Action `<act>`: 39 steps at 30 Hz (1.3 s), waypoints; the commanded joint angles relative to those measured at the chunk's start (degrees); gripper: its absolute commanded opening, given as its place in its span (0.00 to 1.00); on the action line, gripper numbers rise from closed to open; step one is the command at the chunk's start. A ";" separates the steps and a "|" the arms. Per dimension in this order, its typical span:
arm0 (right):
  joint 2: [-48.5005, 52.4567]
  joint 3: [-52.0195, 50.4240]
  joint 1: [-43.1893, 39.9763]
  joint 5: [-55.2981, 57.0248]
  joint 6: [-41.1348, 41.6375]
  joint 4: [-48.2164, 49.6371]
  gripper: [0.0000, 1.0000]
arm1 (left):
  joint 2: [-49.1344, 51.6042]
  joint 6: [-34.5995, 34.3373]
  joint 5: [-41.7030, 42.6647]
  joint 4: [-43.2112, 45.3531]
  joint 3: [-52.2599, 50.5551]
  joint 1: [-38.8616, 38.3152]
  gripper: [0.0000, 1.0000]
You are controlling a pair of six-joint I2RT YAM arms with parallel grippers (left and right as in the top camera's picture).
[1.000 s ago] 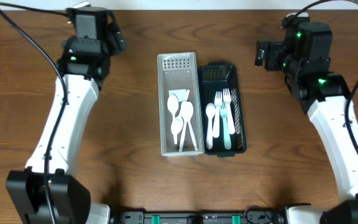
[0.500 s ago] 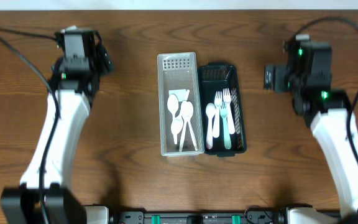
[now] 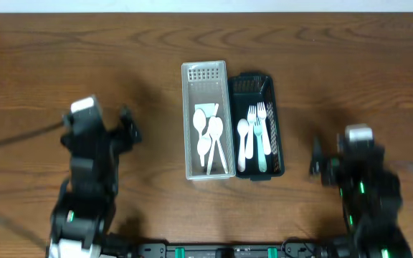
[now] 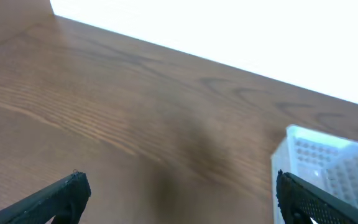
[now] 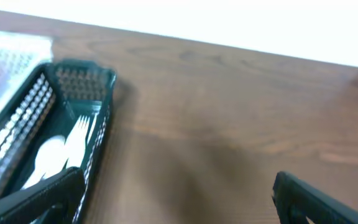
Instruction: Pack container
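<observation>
A clear plastic container (image 3: 192,154) in mid-table holds white spoons (image 3: 211,130). Touching its right side is a dark slotted container (image 3: 279,136) with white forks (image 3: 262,122) and a spoon. My left gripper (image 3: 97,123) hovers left of them, open and empty; the left wrist view shows its fingers (image 4: 61,196) spread wide, the left gripper (image 4: 179,199) over bare wood and the clear container's end (image 4: 325,155) at right. My right gripper (image 3: 346,154) is open to the right of the dark container; the right gripper (image 5: 176,199) holds nothing, with the dark container (image 5: 82,87) at left.
The brown wooden table (image 3: 321,57) extends far behind the containers. A white wall or edge (image 4: 229,31) borders the far side. Black cables trail off to the left of the left arm (image 3: 6,143).
Both arms have pulled back from the far side of the table toward the near edge. The grippers stay open and the containers have not moved.
</observation>
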 commanded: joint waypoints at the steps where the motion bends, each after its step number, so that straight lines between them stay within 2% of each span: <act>1: -11.43 -2.73 0.83 0.44 -1.97 -8.52 0.99 | -7.93 0.48 -2.10 -3.48 -3.43 -0.46 0.98; 4: -18.67 -2.86 0.55 0.90 -2.75 -9.70 0.99 | -14.14 0.52 -7.02 -5.16 -5.60 -0.46 0.98; 7: -20.76 -2.82 0.42 1.05 -2.75 -11.50 0.99 | -17.55 1.33 -10.88 -7.67 -6.12 -0.46 0.98; 11: -19.61 -2.89 0.39 1.03 -2.71 -12.00 0.99 | -17.79 1.29 -10.64 -11.58 -6.12 -0.46 0.98; 19: -19.08 -2.89 0.39 1.01 -2.73 -21.38 0.99 | -17.70 1.29 -10.62 -15.39 -6.12 -0.48 0.98; 25: -19.08 -2.89 0.42 1.01 -2.73 -27.28 0.99 | -16.68 1.29 -5.05 -18.75 -6.14 -0.46 0.98; 31: -19.08 -2.93 0.42 1.01 -2.73 -27.17 0.99 | -15.91 1.29 -5.05 -22.21 -6.14 -0.46 0.98; 39: -19.08 -2.93 0.42 1.01 -2.73 -27.17 0.99 | -15.91 1.31 -5.05 -22.45 -6.14 -0.46 0.98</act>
